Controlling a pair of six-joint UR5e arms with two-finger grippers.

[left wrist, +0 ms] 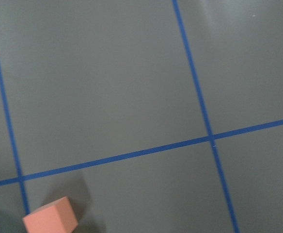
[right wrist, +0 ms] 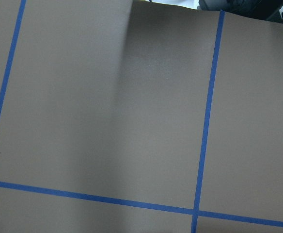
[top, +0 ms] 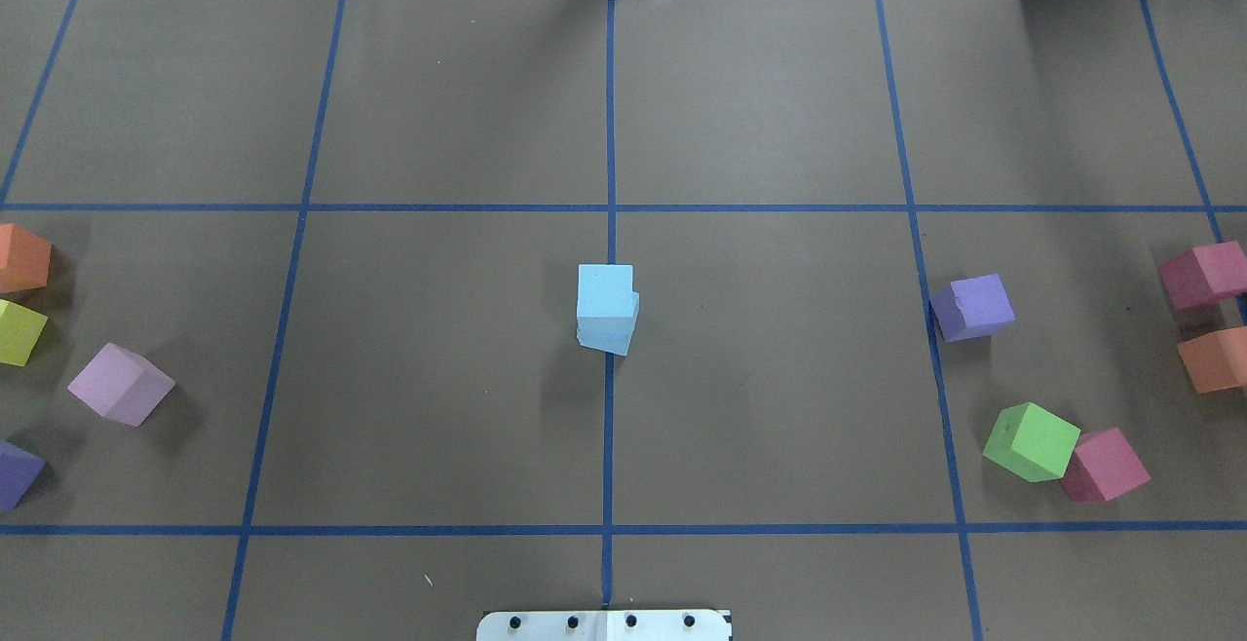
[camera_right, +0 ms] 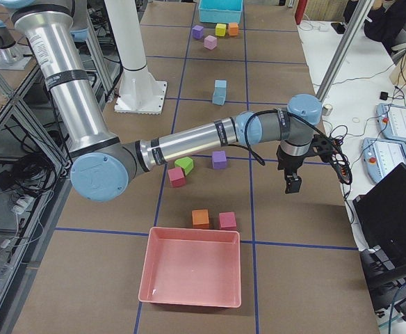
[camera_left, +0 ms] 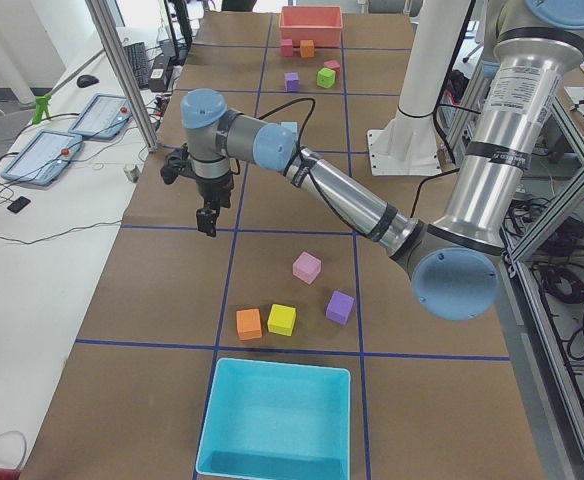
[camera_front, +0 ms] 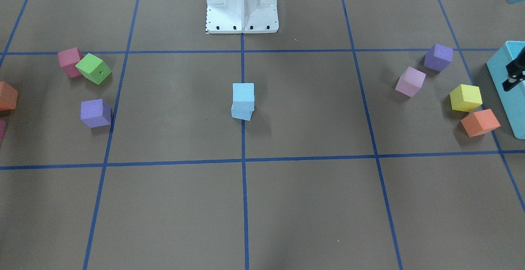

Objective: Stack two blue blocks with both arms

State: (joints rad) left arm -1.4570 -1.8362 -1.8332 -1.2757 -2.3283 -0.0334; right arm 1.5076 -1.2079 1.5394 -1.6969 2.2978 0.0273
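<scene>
The two pale blue blocks stand stacked at the table's centre on the blue tape line, the upper block [camera_front: 243, 92] sitting slightly askew on the lower block [camera_front: 242, 112]. The stack also shows in the overhead view [top: 605, 292] and the right side view [camera_right: 220, 92]. No gripper touches it. My left gripper [camera_front: 512, 82] hangs in the air off to the side, near the turquoise bin [camera_front: 506, 97], and shows in the left side view [camera_left: 208, 222]; its jaws are open. My right gripper [camera_right: 293, 184] hangs toward the table's other end; it is open.
Coloured cubes lie at both ends: purple [top: 972, 308], green [top: 1031, 441], red [top: 1105, 466], lilac [top: 121, 384], yellow [camera_front: 465, 97], orange [camera_front: 480, 122]. A pink bin [camera_right: 191, 275] is at the right end. The white pedestal [camera_front: 242, 3] stands behind the centre.
</scene>
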